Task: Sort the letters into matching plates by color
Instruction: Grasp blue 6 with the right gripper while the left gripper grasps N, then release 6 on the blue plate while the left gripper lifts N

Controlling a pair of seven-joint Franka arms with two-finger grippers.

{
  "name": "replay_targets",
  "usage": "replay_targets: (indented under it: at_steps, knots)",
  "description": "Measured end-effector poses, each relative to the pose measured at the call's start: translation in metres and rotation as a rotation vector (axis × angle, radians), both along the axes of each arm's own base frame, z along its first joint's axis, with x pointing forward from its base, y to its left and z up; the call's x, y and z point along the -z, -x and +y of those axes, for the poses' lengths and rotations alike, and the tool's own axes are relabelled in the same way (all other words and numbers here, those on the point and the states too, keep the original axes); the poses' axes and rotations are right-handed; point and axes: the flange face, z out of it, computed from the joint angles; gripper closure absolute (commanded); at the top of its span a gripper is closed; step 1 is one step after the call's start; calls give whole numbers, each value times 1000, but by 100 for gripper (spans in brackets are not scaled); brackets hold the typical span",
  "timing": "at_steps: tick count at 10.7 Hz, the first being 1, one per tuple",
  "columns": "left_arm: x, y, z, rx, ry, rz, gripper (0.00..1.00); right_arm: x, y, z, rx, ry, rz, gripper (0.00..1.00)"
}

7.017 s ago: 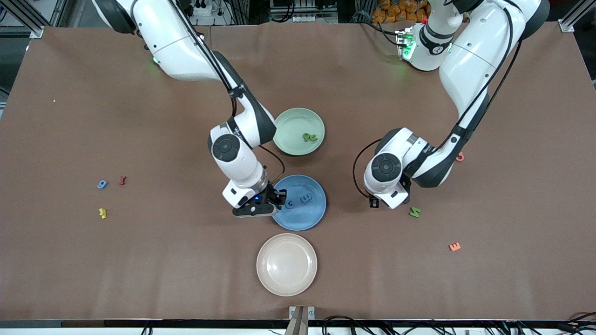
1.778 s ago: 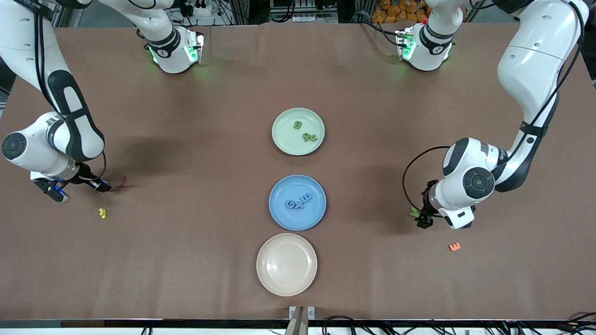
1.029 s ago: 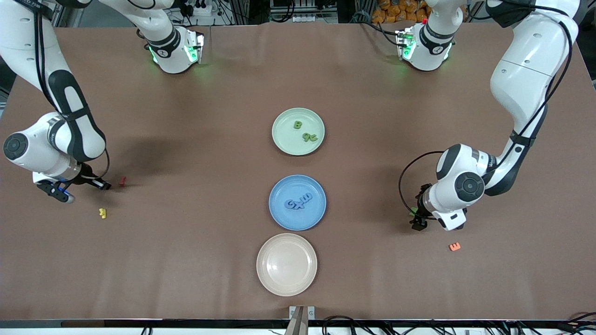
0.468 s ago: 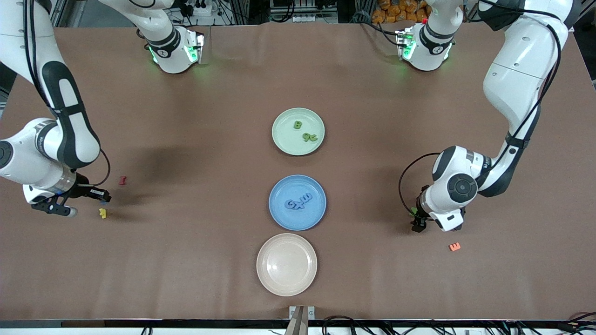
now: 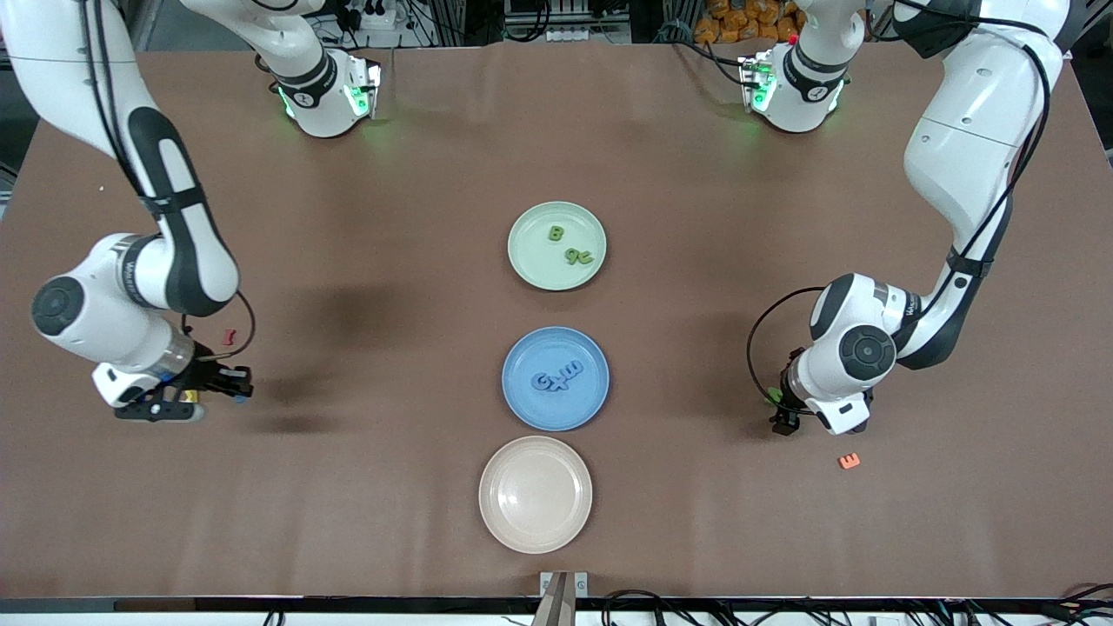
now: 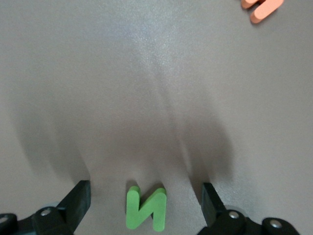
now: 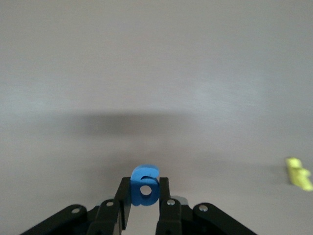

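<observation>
From the front, the green plate point(image 5: 556, 245) holds 3 letters, the blue plate point(image 5: 556, 378) 3. The left wrist view shows the left gripper point(image 6: 144, 205) spread wide around a green letter point(image 6: 145, 207) on open table. The right wrist view shows the right gripper point(image 7: 145, 198) clenching a blue letter point(image 7: 145, 185), lifted.

table point(image 5: 365, 487): brown | on it: green plate point(image 5: 530, 261); blue plate point(image 5: 522, 400); beige plate point(image 5: 504, 522); green letter point(image 6: 145, 207); orange letter point(image 5: 849, 461); red piece point(image 5: 229, 336), perhaps a letter

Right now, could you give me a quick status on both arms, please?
Right gripper shut on blue letter, lifted. Left gripper open, straddling green letter on the table. Nothing in the way.
</observation>
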Motion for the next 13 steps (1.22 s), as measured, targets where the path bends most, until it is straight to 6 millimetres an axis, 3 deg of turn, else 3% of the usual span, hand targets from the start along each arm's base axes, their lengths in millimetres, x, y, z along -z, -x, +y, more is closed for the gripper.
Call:
replay_targets:
  at_steps: [1, 5, 9, 13]
  knots:
    - [-1, -1, 0, 0, 3, -7, 0, -3, -4, 43, -64, -1, -6, 82]
    - [-3, -2, -5, 6, 13, -28, 0, 0, -7, 157, -233, -2, -21, 82]
    - [-2, 0, -14, 10, 13, -28, 0, -15, -14, 281, -400, -11, -97, 83]
    - [0, 0, -12, 8, 11, -24, 0, -4, -3, 371, -520, -18, -128, 83]
